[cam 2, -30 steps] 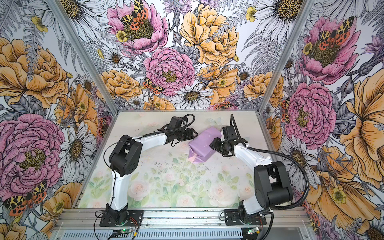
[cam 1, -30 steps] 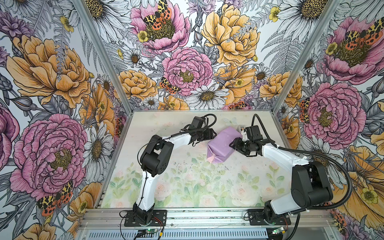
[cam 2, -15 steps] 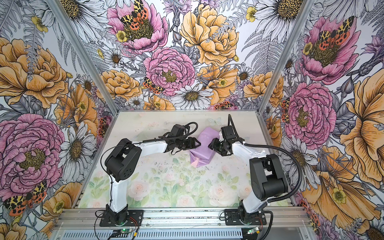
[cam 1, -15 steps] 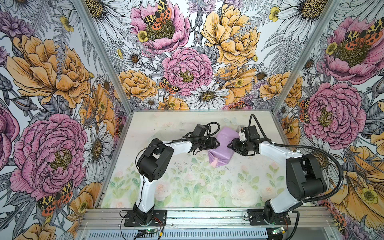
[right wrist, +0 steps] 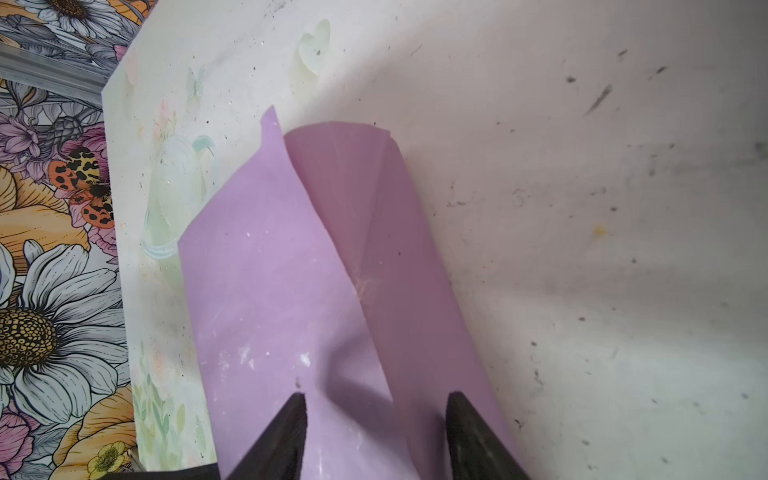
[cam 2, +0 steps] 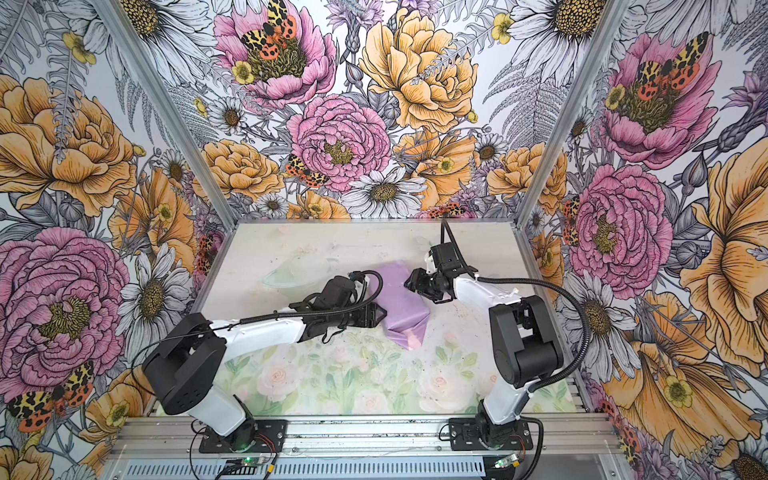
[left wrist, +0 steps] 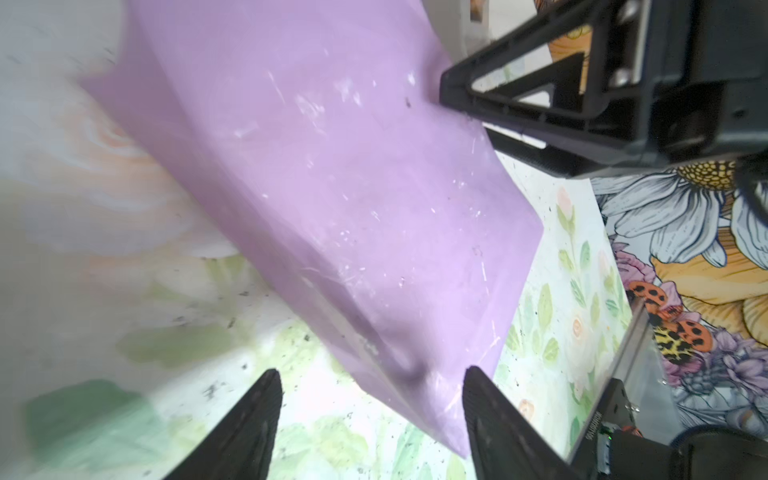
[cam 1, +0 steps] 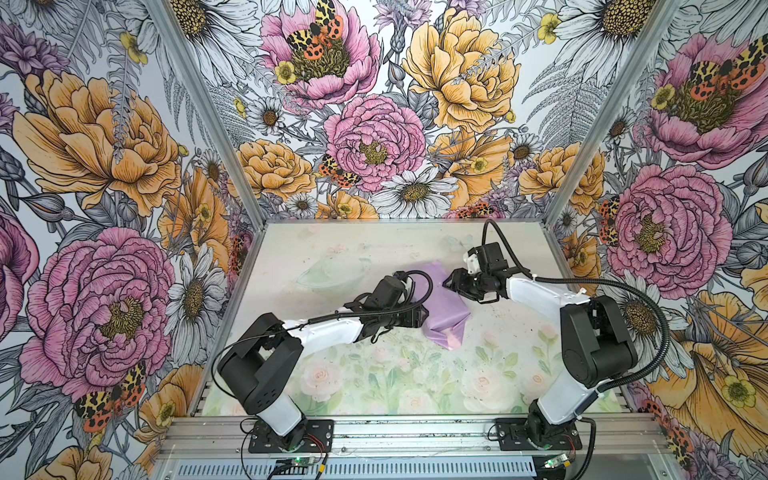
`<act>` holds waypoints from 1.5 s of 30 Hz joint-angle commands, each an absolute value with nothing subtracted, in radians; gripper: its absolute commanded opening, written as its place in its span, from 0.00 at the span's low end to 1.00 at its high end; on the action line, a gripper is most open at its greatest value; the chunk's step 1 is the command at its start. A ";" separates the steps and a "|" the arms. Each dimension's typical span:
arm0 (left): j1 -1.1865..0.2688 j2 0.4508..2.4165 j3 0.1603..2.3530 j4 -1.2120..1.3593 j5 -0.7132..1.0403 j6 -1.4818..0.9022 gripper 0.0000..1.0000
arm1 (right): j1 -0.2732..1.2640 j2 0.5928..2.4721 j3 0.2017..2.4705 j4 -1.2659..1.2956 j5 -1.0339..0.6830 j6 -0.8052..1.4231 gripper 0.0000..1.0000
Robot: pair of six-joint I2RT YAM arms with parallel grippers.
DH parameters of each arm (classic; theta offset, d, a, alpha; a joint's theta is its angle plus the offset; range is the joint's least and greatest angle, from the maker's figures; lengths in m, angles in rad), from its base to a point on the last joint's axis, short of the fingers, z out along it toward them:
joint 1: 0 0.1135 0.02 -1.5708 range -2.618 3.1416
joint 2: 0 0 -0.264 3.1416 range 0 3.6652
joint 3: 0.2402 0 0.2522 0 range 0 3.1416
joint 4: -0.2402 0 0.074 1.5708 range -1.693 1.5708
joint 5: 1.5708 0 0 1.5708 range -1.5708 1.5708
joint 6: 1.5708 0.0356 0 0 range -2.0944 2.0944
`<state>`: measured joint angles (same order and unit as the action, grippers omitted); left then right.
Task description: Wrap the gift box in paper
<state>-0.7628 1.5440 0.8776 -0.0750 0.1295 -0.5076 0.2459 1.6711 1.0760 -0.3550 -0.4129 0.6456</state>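
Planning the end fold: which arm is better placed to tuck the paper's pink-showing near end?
Probably left: left gripper sits beside the near end of the paper; right gripper is at the far end.

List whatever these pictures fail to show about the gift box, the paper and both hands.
- Gift box: unseen in every view; presumably under the lilac paper.
- Right hand: open fingers cut off by the right wrist view's edge; pressing the paper or hovering, unclear.
- Left hand: contact with the paper unclear; left wrist view blurred there.
- Paper's near end: too small in both top views to tell whether folded shut.
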 commanded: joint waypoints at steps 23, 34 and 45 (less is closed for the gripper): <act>-1.138 1.686 1.002 -0.264 -0.028 0.673 0.57 | 0.080 1.240 0.630 -0.399 -0.481 0.698 0.54; -1.123 1.885 1.126 -0.248 -0.059 0.649 0.50 | 0.076 1.219 0.609 -0.416 -0.468 0.693 0.53; -1.087 1.950 1.170 -0.250 -0.103 0.624 0.41 | 0.077 1.207 0.603 -0.432 -0.461 0.687 0.53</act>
